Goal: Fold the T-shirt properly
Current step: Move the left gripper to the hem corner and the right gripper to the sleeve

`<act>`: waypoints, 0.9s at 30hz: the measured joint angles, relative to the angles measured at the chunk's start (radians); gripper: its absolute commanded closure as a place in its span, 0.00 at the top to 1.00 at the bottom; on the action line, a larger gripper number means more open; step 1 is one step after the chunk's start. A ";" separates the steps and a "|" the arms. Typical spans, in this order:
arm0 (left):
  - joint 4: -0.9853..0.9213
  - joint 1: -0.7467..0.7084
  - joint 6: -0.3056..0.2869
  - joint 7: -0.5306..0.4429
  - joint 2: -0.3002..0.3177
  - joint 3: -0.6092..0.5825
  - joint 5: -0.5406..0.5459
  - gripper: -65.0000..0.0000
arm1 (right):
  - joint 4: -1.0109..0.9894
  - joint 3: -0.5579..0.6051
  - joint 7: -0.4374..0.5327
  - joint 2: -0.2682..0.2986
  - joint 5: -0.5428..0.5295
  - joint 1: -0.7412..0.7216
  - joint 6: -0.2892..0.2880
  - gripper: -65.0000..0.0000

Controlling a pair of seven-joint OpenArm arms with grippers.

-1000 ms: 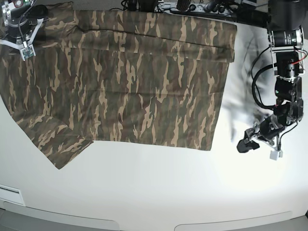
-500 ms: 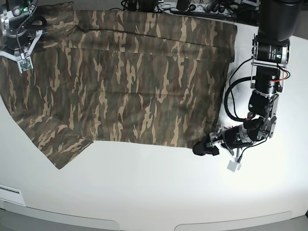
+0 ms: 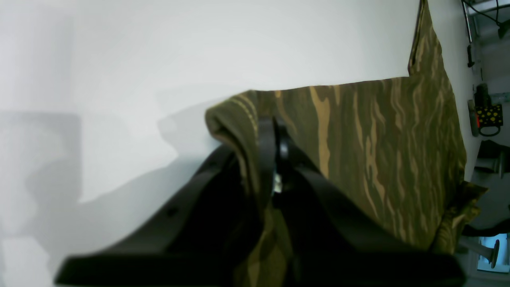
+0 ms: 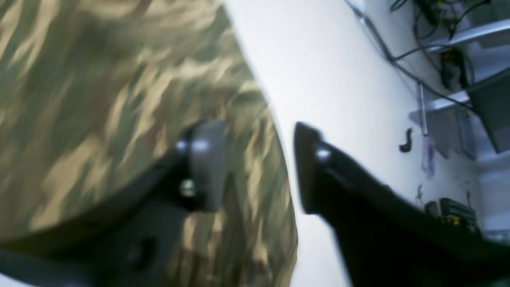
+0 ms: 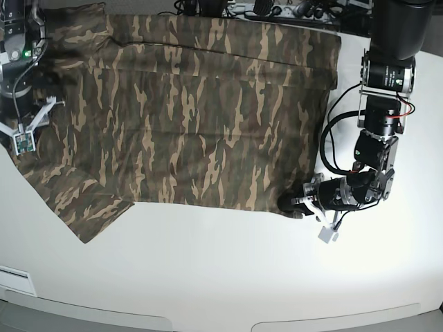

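The camouflage T-shirt [image 5: 194,117] lies spread flat on the white table [image 5: 221,270], with one sleeve [image 5: 90,207] pointing to the front left. My left gripper [image 5: 294,205] sits at the shirt's front right corner. The left wrist view shows this left gripper [image 3: 273,123] shut on the bunched hem of the T-shirt [image 3: 378,151]. My right gripper [image 5: 32,126] hovers over the shirt's left edge. In the blurred right wrist view, this right gripper [image 4: 257,163] is open, straddling the edge of the T-shirt [image 4: 99,79] with nothing gripped.
Cables and power strips [image 5: 277,10] run along the table's far edge. The left arm's black links [image 5: 384,90] stand to the right of the shirt. A small white camera housing sits below the left gripper. Bare table lies in front of the shirt.
My left gripper has slid left onto the shirt's front right corner and shut on it. My right gripper has moved toward the front along the shirt's left edge and opened.
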State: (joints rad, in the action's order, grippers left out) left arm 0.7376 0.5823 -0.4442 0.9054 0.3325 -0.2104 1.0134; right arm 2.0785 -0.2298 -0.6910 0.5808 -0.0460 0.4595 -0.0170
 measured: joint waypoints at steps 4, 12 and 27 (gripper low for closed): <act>0.000 0.000 -0.019 -0.007 0.000 0.000 -0.011 0.00 | -0.211 0.000 0.016 -0.005 -0.093 -0.188 -0.033 0.59; 0.000 -0.001 -0.024 -0.008 0.000 0.000 -0.018 0.00 | -0.772 -0.002 -0.045 -0.007 -0.380 -0.613 -0.244 0.59; 0.000 -0.003 -0.025 -0.007 0.000 0.000 -0.019 0.00 | -1.445 -0.004 0.034 0.017 -0.525 -0.975 -0.407 0.59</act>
State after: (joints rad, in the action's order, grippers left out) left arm 0.7376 0.5793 -0.4690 0.8982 0.3328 -0.2100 0.9947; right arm 0.6331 -0.2337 -0.6575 0.5976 -0.5705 -0.5152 -0.4236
